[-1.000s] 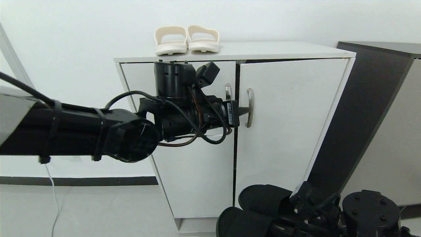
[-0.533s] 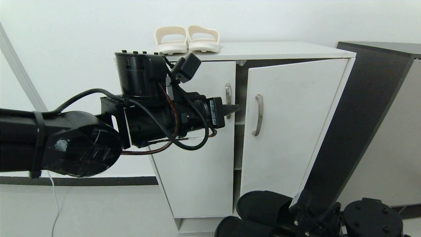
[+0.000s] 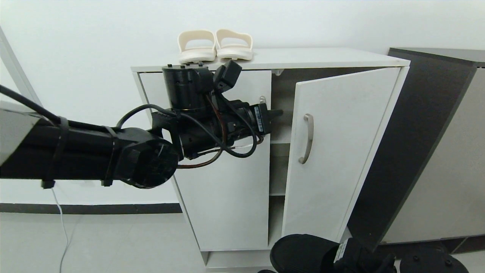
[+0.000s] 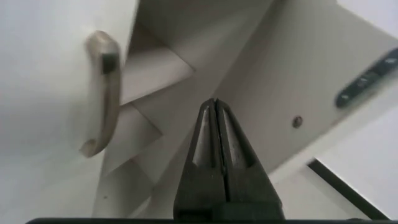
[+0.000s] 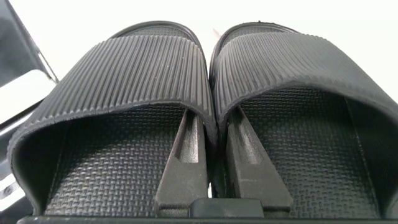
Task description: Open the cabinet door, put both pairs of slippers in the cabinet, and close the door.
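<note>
Right cabinet door [image 3: 333,151] ajar: press your left gripper [image 3: 278,112], jaws closed and empty, against its inner face; your right gripper [image 5: 214,134] pinches the black slippers [image 5: 149,81].

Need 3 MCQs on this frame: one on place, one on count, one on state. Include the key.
1. Where are the cream slippers?
A. on top of the cabinet
B. inside it
C. on the floor

2. How many black slippers does the right claw hold?
A. one
B. two
C. none

3. The cabinet's right door is:
A. shut
B. taken off
C. partly open

Key:
1 A: the pair sits on the cabinet top, by the wall.
2 B: one finger lies inside each slipper, with the inner walls pinched between them.
3 C: shelves show in the gap beside the shut left claw.
</note>
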Available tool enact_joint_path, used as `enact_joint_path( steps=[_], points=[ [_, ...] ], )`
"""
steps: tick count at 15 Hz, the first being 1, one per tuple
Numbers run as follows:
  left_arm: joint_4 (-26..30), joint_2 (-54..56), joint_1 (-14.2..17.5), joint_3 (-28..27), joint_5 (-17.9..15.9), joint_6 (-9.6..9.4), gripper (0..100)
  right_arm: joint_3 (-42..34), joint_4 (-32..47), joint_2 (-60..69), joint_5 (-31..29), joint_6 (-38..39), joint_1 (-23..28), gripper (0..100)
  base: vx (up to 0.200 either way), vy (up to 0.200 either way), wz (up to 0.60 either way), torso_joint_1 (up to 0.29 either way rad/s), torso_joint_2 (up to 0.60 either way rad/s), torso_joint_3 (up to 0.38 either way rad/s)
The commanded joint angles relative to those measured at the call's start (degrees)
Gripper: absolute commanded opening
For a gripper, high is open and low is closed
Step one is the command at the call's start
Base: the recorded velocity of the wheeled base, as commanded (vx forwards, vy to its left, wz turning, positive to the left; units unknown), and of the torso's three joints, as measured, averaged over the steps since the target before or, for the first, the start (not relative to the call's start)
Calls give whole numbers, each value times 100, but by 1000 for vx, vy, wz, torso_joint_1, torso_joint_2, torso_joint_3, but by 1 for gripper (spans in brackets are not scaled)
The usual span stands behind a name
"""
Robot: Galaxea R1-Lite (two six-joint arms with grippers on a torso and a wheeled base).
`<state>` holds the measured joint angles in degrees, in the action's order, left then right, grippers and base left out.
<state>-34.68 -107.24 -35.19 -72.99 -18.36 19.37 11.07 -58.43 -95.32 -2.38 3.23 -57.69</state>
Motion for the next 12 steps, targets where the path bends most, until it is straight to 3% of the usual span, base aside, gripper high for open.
enact_joint_path(
  steps=[1, 6, 8, 12],
  points=[
    [5, -289, -23, -225, 52, 14, 0, -96, -2, -4, 0, 2, -146, 0, 0, 0, 0, 0, 0, 0],
    [5, -456, -181, -453, 175, 14, 0, -114, 7, -48, 9, 11, -199, 0, -200, 0, 0, 2, 1, 0],
    [-3, -394, -497, -374, 184, -30, 0, -123, -2, -110, 0, 11, -199, 0, -200, 0, 0, -5, -2, -2],
    [-12, 195, -1104, 83, 148, -83, 0, -123, -2, -136, 9, 11, -208, 0, 0, 0, 0, 0, 0, 0]
  ],
)
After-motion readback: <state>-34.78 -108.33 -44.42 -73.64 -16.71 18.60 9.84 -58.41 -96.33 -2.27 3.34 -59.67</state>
